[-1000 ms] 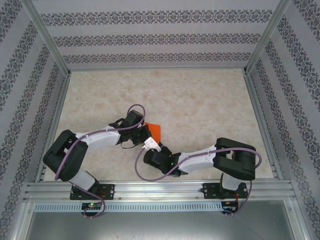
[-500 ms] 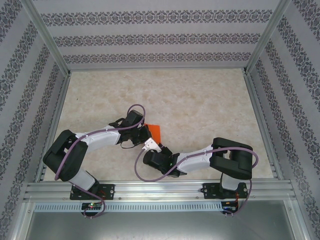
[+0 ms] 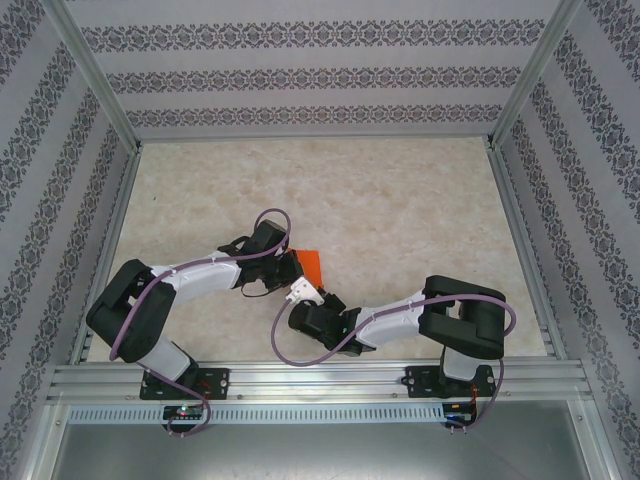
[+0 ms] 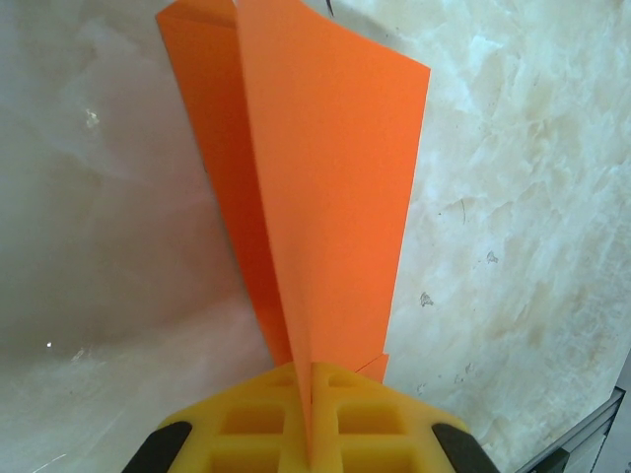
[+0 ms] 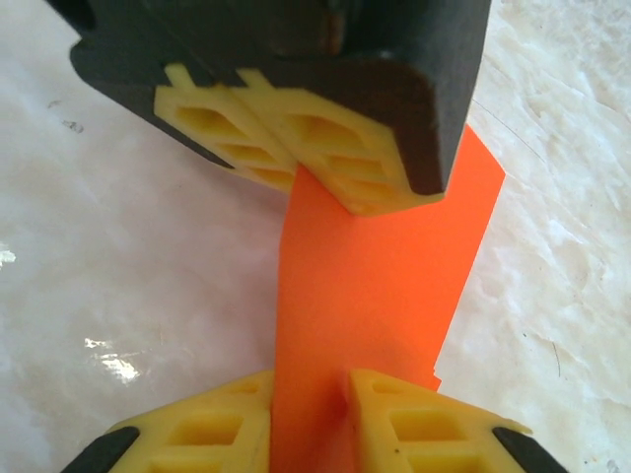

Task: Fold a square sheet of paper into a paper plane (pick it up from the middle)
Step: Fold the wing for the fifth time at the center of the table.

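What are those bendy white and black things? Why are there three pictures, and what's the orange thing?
They are two robot arms, a left arm and a right arm, bolted to the near edge of a marble-patterned table. The wide picture comes from a camera above and behind them. The other two come from a small camera on each arm's wrist, so the yellow fingers look very big.

Each arm ends in a pinching tool. The left tool is shut on the folded orange paper and the right tool is still closing on it, one at each end. In the right wrist picture, the dark tool at the top is the left one.
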